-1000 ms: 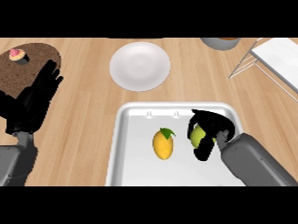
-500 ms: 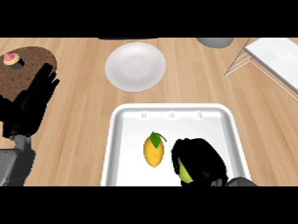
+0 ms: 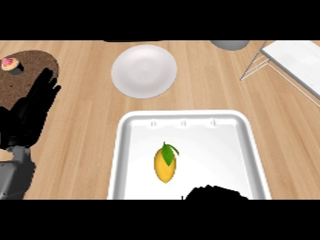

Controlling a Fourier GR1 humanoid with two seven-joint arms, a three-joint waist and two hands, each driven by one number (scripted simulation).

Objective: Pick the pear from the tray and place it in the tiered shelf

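Right hand [image 3: 214,192] shows only as a black sliver at the near edge of the tray [image 3: 183,115], so I cannot tell whether it is open or closed round anything. The left hand [image 3: 32,110] rests open at the left with its fingers up, against the near side of the brown board [image 3: 13,82]. The tray sits in the near middle of the counter, and the white shelf [image 3: 304,61] stands far right on thin wire legs, well apart from it. A white plate [image 3: 145,70] lies just beyond the tray's far rim. No pear is in sight: if it is anywhere near, the right hand hides it at the tray's near edge, and that cannot be confirmed. The only fruit showing in the tray is a yellow-orange one with a green leaf [image 3: 165,165], lying lengthwise near the middle. A pear should be light, stiff enough to hold without crushing, smooth-skinned and inclined to roll or slip. The best hold is probably round its wide lower body, thumb opposite fingers, not on the narrow neck. It could bruise if set down hard on the shelf. A small pink cupcake [image 3: 11,63] sits on the board's far side, clear of the work.
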